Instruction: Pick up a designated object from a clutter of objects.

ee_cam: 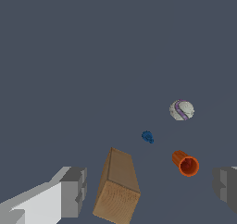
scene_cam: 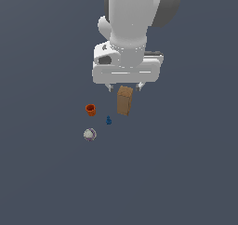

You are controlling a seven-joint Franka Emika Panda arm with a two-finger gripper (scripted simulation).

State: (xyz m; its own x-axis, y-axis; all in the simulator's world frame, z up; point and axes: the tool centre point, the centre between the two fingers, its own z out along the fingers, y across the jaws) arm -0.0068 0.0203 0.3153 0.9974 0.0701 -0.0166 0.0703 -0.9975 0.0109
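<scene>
Here's the Panda's claw [scene_cam: 125,86] poised right over the tall brown wooden block [scene_cam: 124,100], fingers spread wide apart with nothing between them yet. In the exterior view the two fingertips sit just above the block's top edge, one to either side, but the line-up looks unfinished: the block is off-centre under the gap, close to one finger.

The wrist view backs that up. One grey finger [ee_cam: 74,191] stands on one side of the block [ee_cam: 118,188] and the other finger [ee_cam: 225,187] well off on the far side, a generous opening with room to spare. That width makes sense, I'd say, because this is the largest item on the desk [scene_cam: 186,163] and it stands upright, so the claw wants clearance before closing.

The rest of the clutter keeps out of the way. The small orange cup [scene_cam: 90,109] sits to the exterior view's left of the block, clearly apart from it. The tiny blue figure [scene_cam: 109,121] stands between cup and block, a little nearer the camera, near the block but not touching. The whitish ball with purple markings [scene_cam: 89,135] lies nearer still, well clear.

My read: approach not done, a sideways move off the block to the exterior view's left to come. The risk is nudging a tall, narrow block over on the way down.
</scene>
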